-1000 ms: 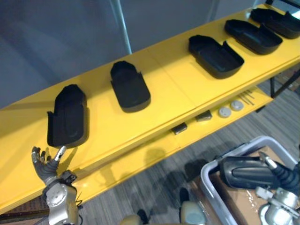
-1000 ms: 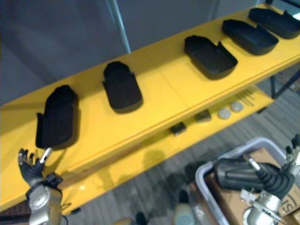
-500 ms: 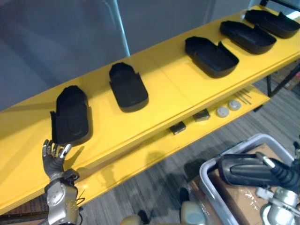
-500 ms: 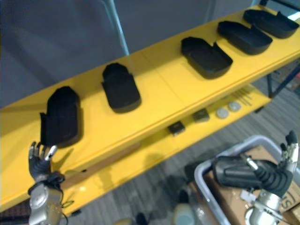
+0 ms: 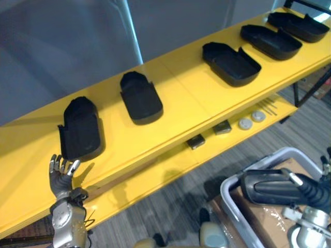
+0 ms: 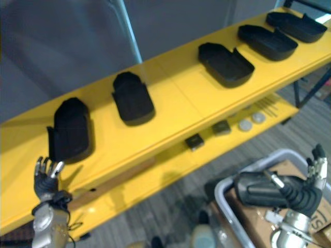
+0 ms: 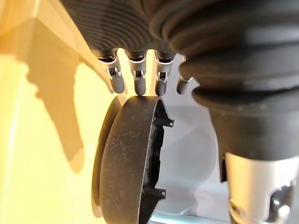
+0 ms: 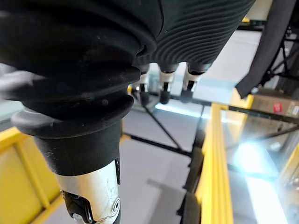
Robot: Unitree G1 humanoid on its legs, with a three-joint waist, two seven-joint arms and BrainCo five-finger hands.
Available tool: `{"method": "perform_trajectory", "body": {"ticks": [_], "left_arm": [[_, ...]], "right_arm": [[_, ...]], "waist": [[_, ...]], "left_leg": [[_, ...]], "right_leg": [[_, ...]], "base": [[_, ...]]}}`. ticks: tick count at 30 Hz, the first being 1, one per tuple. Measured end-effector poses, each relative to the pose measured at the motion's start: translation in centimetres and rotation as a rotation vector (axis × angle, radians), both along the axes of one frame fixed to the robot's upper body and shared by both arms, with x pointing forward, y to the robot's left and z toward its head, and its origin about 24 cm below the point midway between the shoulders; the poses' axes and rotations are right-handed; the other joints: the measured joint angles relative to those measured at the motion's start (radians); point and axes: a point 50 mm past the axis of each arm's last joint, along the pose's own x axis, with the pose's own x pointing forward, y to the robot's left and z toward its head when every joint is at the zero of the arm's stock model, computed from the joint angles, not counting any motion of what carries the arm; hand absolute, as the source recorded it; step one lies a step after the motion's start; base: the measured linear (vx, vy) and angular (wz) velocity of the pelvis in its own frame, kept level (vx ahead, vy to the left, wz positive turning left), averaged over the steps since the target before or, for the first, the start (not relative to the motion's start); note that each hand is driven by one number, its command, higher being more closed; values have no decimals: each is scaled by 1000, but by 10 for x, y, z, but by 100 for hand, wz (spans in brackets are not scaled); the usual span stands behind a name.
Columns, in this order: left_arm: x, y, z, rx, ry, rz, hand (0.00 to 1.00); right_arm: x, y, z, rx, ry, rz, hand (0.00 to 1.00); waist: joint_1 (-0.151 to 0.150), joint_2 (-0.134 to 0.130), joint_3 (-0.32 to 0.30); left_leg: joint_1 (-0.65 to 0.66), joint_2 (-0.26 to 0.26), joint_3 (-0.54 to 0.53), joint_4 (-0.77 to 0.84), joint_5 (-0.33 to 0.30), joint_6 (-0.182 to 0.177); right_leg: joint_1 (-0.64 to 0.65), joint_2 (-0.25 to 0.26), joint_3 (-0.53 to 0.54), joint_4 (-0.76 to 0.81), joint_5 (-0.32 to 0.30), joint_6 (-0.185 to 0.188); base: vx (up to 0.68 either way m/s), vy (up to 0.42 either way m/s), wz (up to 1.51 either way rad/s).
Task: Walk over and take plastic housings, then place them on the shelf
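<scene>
Shelf (image 5: pixel 186 101): yellow, with a smooth top tier and no lip visible at the front edge. It carries five black housings in a row. Risk: a nudged shell probably slides freely and may go over the front edge, or back toward the grey wall.
Tote (image 5: pixel 226 196): grey-rimmed bin on the floor at the robot's right, with the right arm above it. Risk: a swing of that arm may catch the rim.
Leftmost housing (image 5: pixel 81 129): matte black, thin-walled, with one rounded end and one squared end. It lies flat near the shelf's left end, just beyond the left hand. The left wrist view shows small clips inside its hollow.
Second housing (image 5: pixel 140 97): same pattern, lying well apart from its neighbours.
Right-hand housings (image 5: pixel 230 63): three shells lying hollow side up like trays.
Left hand (image 5: pixel 61 175): fingers (image 7: pixel 138 81) are straight and spread, holding nothing. The tips sit at the leftmost housing's near rim, and I cannot tell whether they touch it or stop just short. Risk: a forward press likely shoves the light shell away, and a hooked fingertip on retreat may drag it off the edge.
Right hand (image 6: pixel 316 168): above the tote, fingers extended, empty.
Discs (image 5: pixel 245 123): small round parts on the lower ledge, with dark blocks (image 5: pixel 196 141) near them. Risk: a falling shell would scatter them.
</scene>
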Motion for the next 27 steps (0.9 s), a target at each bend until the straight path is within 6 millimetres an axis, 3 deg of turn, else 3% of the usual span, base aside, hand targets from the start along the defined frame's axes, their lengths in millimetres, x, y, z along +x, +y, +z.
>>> {"method": "perform_trajectory", "body": {"ticks": [6, 10, 12, 14, 15, 16, 19, 27], "left_arm": [[-1, -3, -3, -5, 16, -2, 0], [-6, 3, 3, 94, 56, 202, 0], [-9, 5, 24, 162, -34, 313, 0], [-22, -3, 79, 300, -300, 416, 0], [-23, -5, 84, 308, -330, 418, 0], [-29, -15, 103, 347, -439, 404, 0], [-43, -38, 130, 430, -577, 297, 0], [-37, -58, 114, 475, -433, -88, 0]], "right_arm": [[1, 3, 3, -2, -6, 14, 0], [2, 7, 0, 10, 7, 30, 0], [0, 10, -4, 24, 21, 31, 0], [-4, 14, -10, 55, 37, 27, 0], [-4, 15, -10, 59, 38, 25, 0], [-7, 16, -13, 74, 42, 12, 0], [-9, 19, -12, 95, 29, 0, 0], [-10, 25, -11, 139, 8, -2, 0]], "waist": [[0, 8, -5], [-1, 8, -5], [2, 7, -5], [4, 5, -3], [4, 5, -4], [3, 6, -4], [3, 2, -1], [5, -15, 10]], "left_leg": [[-1, 0, 0, 0, 0, 0], [0, 0, -2, 1, 1, 1], [-2, 0, -5, 1, 1, 1], [-8, -1, -10, 1, 1, 1], [-9, -1, -12, 1, 1, 1], [-18, -3, -23, 3, 1, 1], [-19, -5, -29, 2, 1, 1], [-21, -8, -42, 4, 0, 2]], "right_leg": [[-16, -2, 0, 22, -13, -2], [-16, -1, -2, 35, -13, -2], [-17, -2, -4, 37, -13, -1], [-18, -5, -10, 35, -16, -4], [-18, -5, -12, 35, -16, -3], [-18, -10, -22, 31, -16, -3], [-13, -12, -28, 23, -13, 2], [13, -15, -44, -17, 2, 3]], "base": [[0, 0, 0], [0, 0, 0], [-9, 0, 4], [-6, 6, 6], [-3, 9, 15], [0, 13, 17], [5, 14, 9], [-2, 14, 5]]}}
